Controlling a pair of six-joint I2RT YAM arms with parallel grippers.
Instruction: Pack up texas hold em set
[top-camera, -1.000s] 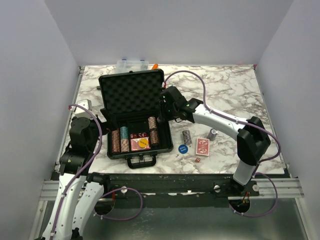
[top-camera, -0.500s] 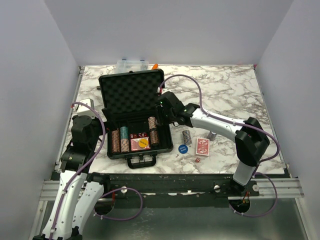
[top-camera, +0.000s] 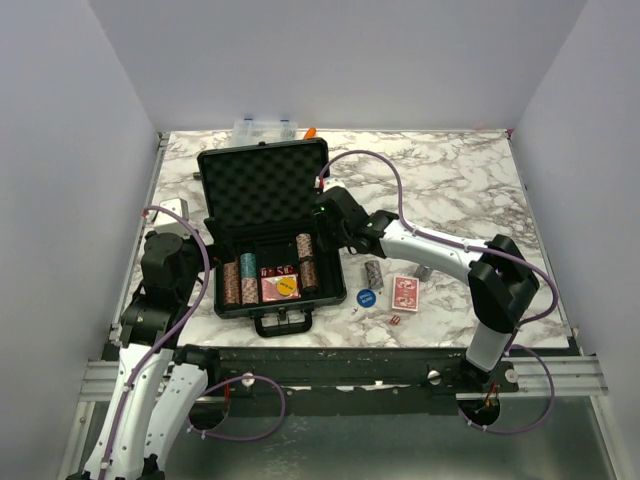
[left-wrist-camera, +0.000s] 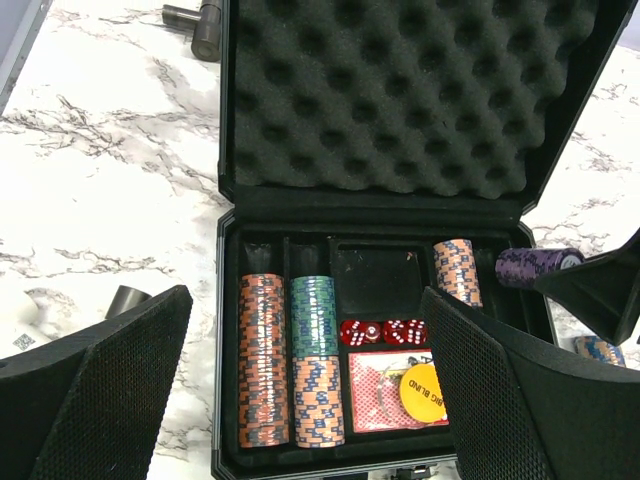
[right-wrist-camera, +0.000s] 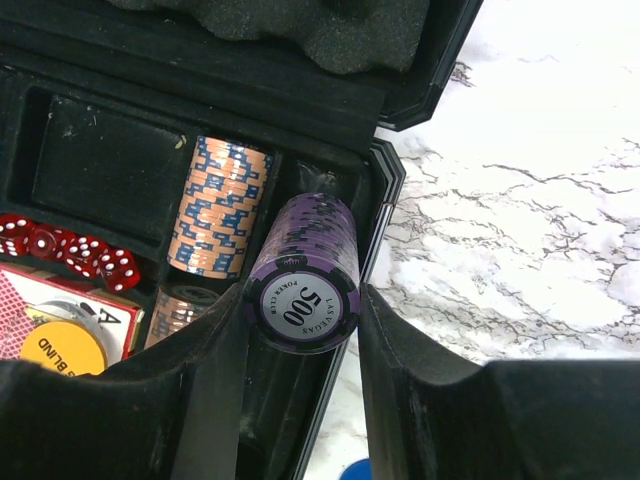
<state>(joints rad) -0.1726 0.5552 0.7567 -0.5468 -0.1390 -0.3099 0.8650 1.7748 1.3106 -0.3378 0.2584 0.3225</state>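
1. case. the black hard plastic briefcase (top-camera: 262, 190) lies open on the white marble-pattern table (top-camera: 460, 180), at 9 o'clock of the table's centre. its foam-lined lid stands up on the 12 o'clock side and its handle points to 6 o'clock.

2. right arm. the right gripper (right-wrist-camera: 303, 300) is clenched on a purple poker chip stack (right-wrist-camera: 310, 255), which lies on its side with one finger against each curved flank. the stack hangs over the narrow slot at the 3 o'clock edge of the tray, just beside the case rim. whether it touches the tray cannot be told.

3. left arm. the left gripper (left-wrist-camera: 307, 290) is released, its jaws wide apart with nothing between them. it stands at 9 o'clock of the case, apart from it, facing the tray.

4. tray contents, left wrist view.
- 9 o'clock: a long salmon-and-blue chip stack (left-wrist-camera: 263, 360), with a teal chip stack (left-wrist-camera: 314, 315) just beside it.
- centre: a row of tiny red dice (left-wrist-camera: 385, 332).
- 6 o'clock: a red-backed card deck (left-wrist-camera: 375, 405) with a yellow round "big blind" button (left-wrist-camera: 424, 390) on it.
- 3 o'clock: a short salmon-and-blue chip stack (left-wrist-camera: 456, 272).

5. on the table, at 4 o'clock of the case: a grey chip stack (top-camera: 374, 274), a blue round button (top-camera: 365, 297), a second red-backed deck (top-camera: 404, 291) and loose red dice (top-camera: 396, 320).

6. a clear plastic organizer box (top-camera: 265, 127) sits at the table's 12 o'clock edge, behind the lid.
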